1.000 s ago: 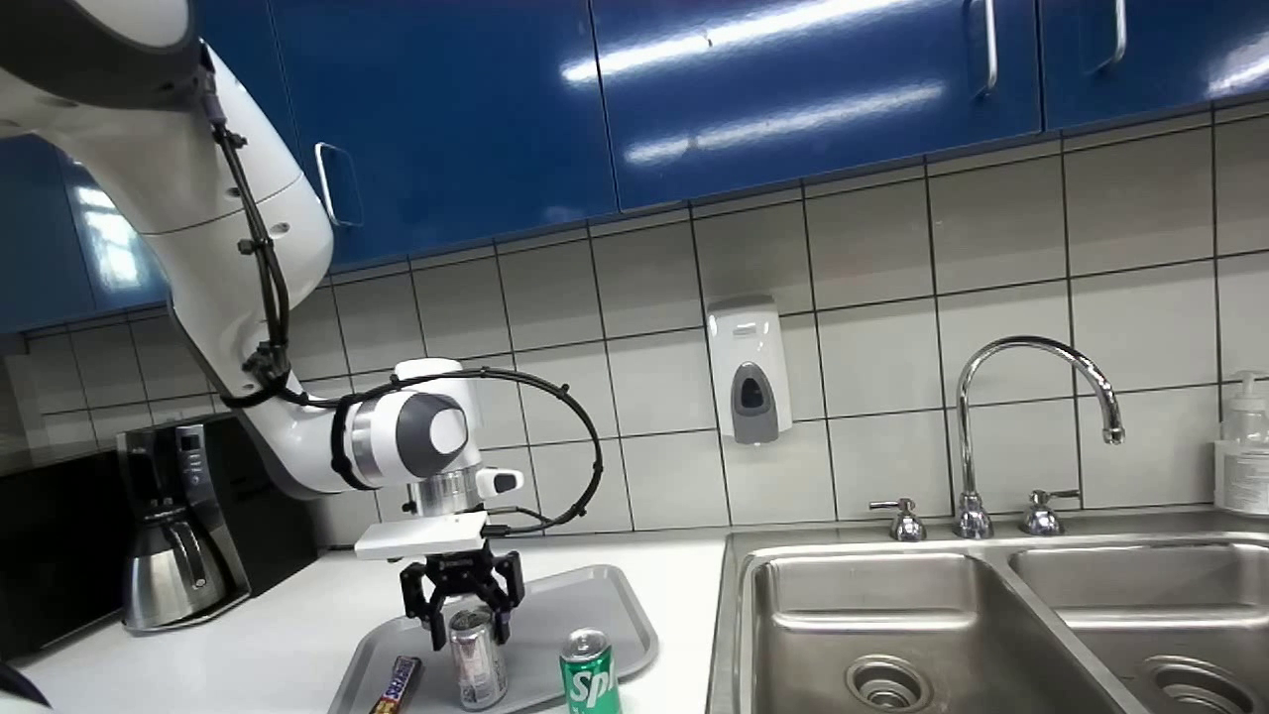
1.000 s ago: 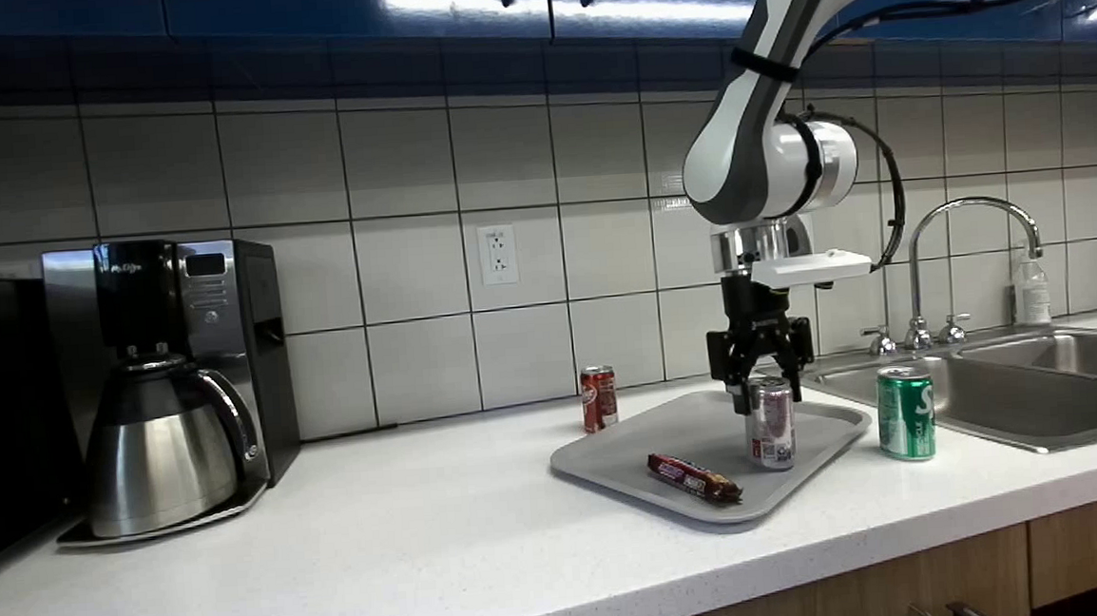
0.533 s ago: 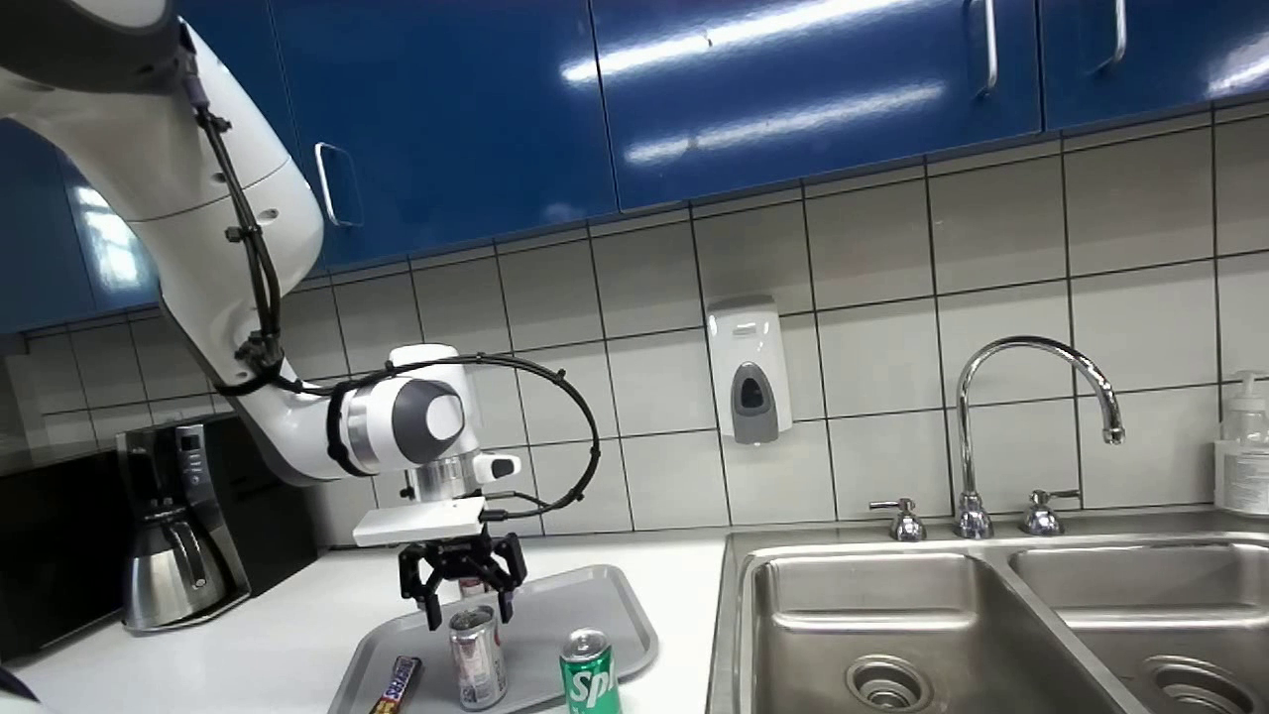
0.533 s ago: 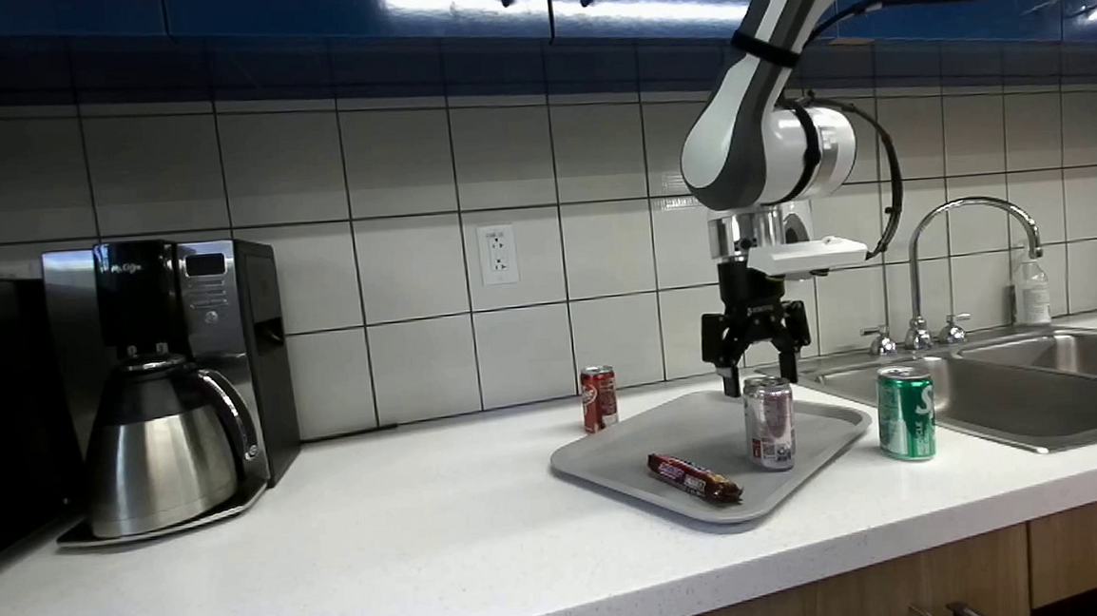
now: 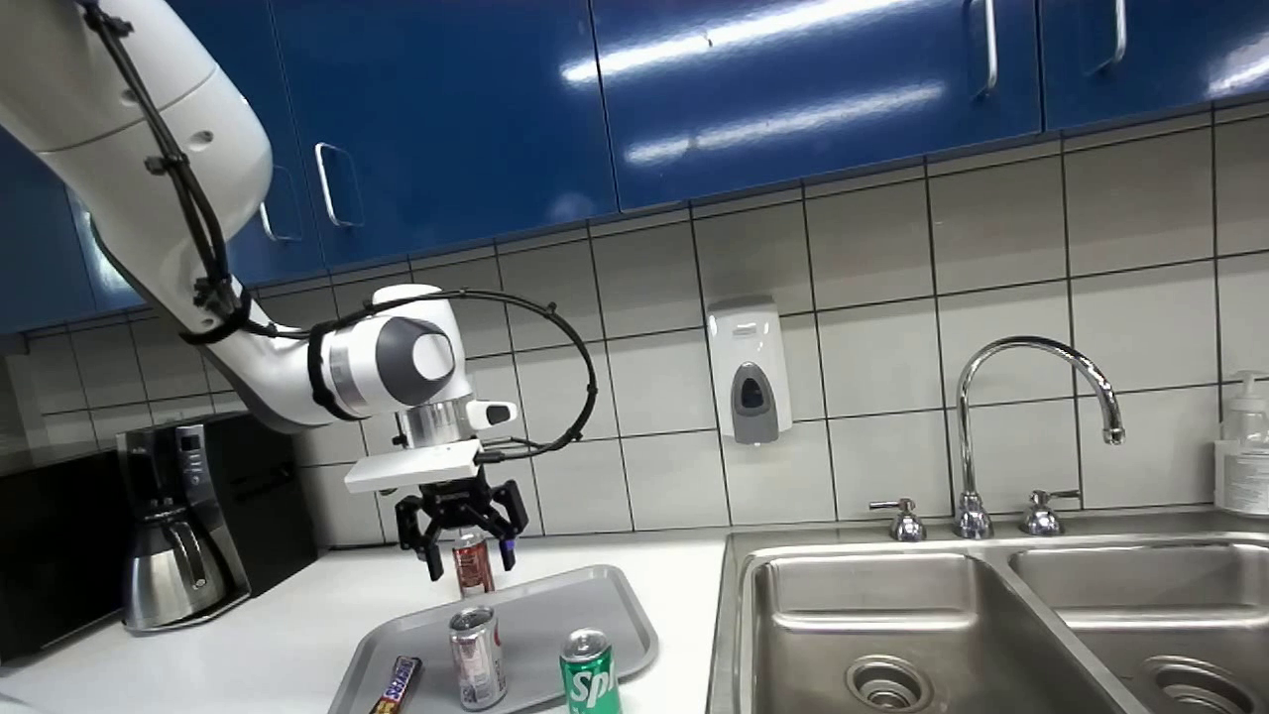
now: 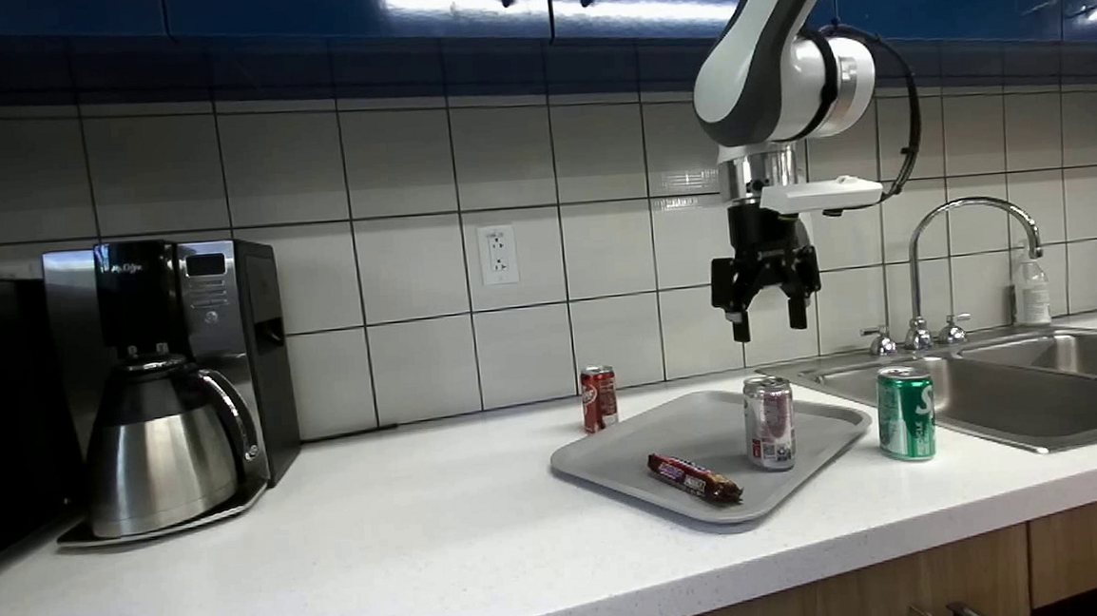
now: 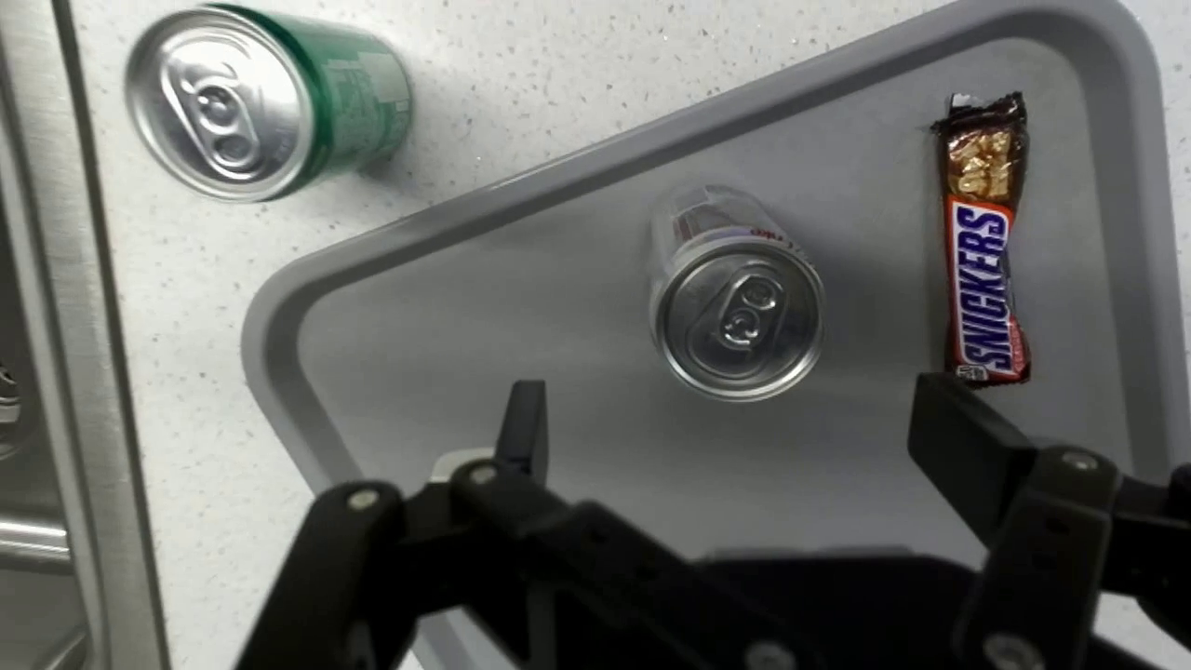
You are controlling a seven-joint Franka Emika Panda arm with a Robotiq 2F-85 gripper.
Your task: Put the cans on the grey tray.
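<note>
White desk is backed by tiles; sink is let in. 1 silver can is stood upright on tray, w/ 1 bar; 1 green can & 1 red can are stood off tray, on desk. Pincer is held wide above tray. Tray is set nr sink & front edge; broad desk is seen btwn tray & pot.

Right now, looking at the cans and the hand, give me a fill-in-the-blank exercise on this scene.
The sink-side can is mainly ____.
In both exterior views, the rearmost can is mainly ____.
The silvery can stands on the grey ____.
The hand, gripping nothing, is ____ rather than shut.

Missing words: green; red; tray; open.
</note>
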